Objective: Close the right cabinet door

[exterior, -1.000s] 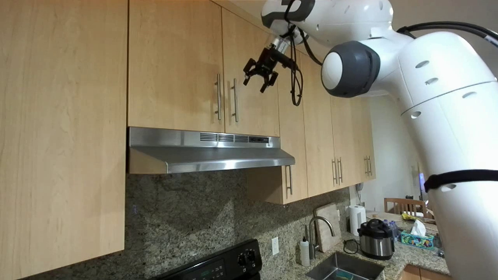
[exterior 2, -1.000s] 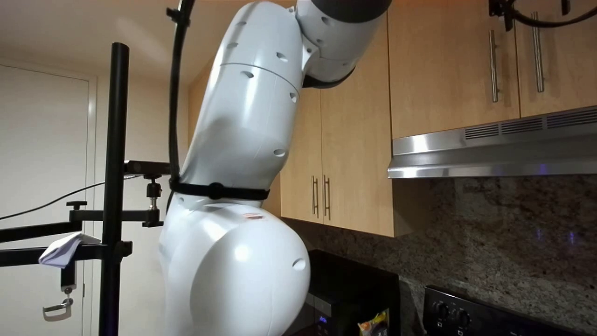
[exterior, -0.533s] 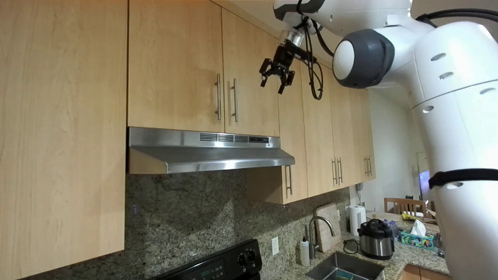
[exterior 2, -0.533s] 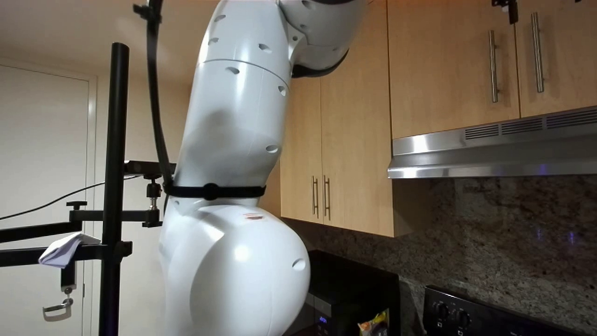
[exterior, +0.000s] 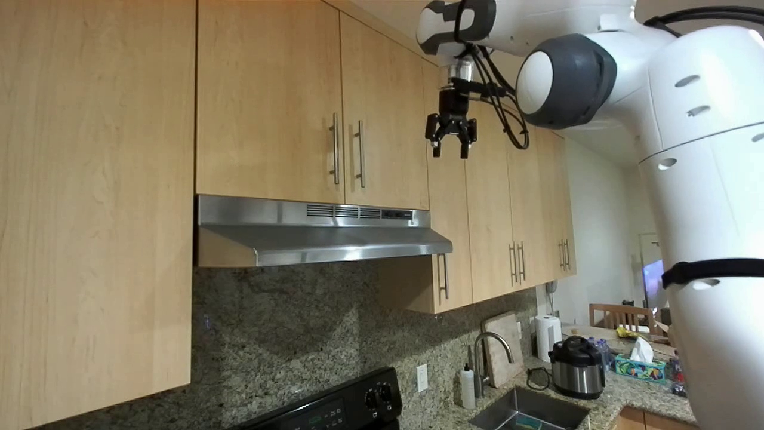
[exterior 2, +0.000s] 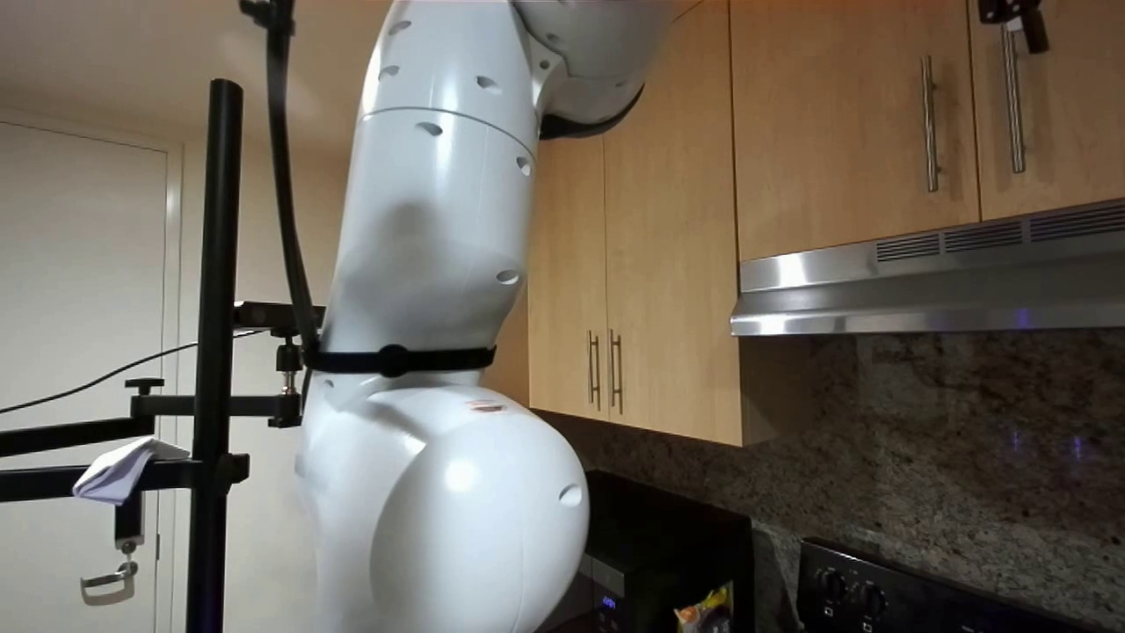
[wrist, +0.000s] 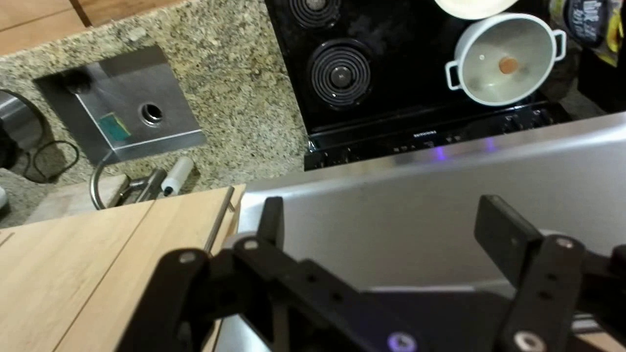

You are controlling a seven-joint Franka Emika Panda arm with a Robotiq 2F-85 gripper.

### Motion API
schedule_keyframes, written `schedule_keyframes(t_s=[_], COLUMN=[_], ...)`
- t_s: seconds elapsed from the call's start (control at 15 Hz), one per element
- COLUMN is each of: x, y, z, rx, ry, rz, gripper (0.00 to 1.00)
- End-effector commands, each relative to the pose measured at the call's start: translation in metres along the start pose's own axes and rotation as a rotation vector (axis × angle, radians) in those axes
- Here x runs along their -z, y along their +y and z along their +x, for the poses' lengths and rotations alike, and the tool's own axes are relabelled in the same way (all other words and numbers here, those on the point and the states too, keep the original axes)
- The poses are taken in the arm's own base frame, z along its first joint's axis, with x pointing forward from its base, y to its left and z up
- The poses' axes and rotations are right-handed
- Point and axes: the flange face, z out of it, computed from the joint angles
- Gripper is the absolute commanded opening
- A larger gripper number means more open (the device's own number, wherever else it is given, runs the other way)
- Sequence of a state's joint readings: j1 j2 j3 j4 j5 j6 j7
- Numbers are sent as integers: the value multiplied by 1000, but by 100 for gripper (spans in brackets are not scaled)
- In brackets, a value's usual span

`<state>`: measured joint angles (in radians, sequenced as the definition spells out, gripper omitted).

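Observation:
The right cabinet door (exterior: 391,113) is a short light-maple upper door above the range hood, with a slim vertical silver bar handle (exterior: 361,154) along its left edge. It looks shut and flush with its twin door (exterior: 268,95). In an exterior view the right door (exterior 2: 1072,105) is cut off by the frame edge, and its handle top is covered by the gripper. My gripper (exterior: 450,154) points down, open and empty, in front of the cabinets to the right of the door handle, apart from it. In the wrist view the fingers (wrist: 379,215) are wide apart over the hood.
The steel range hood (exterior: 334,242) juts out below the door. Longer maple cabinets (exterior: 486,197) continue to the right. Below are a sink (wrist: 142,105), a bottle (wrist: 178,173), and a black stove (wrist: 391,63) with a white pot (wrist: 506,58). A black stand (exterior 2: 220,352) stands near the arm.
My gripper has moved right in an exterior view, away from in front of the door handle, and has turned from slanting to pointing straight down. The door has not visibly moved.

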<state>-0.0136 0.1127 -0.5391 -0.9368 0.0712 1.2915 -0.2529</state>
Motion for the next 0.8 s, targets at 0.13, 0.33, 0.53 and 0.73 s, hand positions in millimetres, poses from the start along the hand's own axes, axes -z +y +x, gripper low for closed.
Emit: schedule_keyframes(t_s=[0.13, 0.33, 0.53, 0.73], x=[-18, -20, -20, -22], y=[-1, -2, -2, 4], z=[-2, -1, -1, -3], rx=[15, 17, 16, -2], ry=[-86, -94, -93, -92], rz=[-67, -70, -70, -52], gripper=[100, 100, 100, 100])
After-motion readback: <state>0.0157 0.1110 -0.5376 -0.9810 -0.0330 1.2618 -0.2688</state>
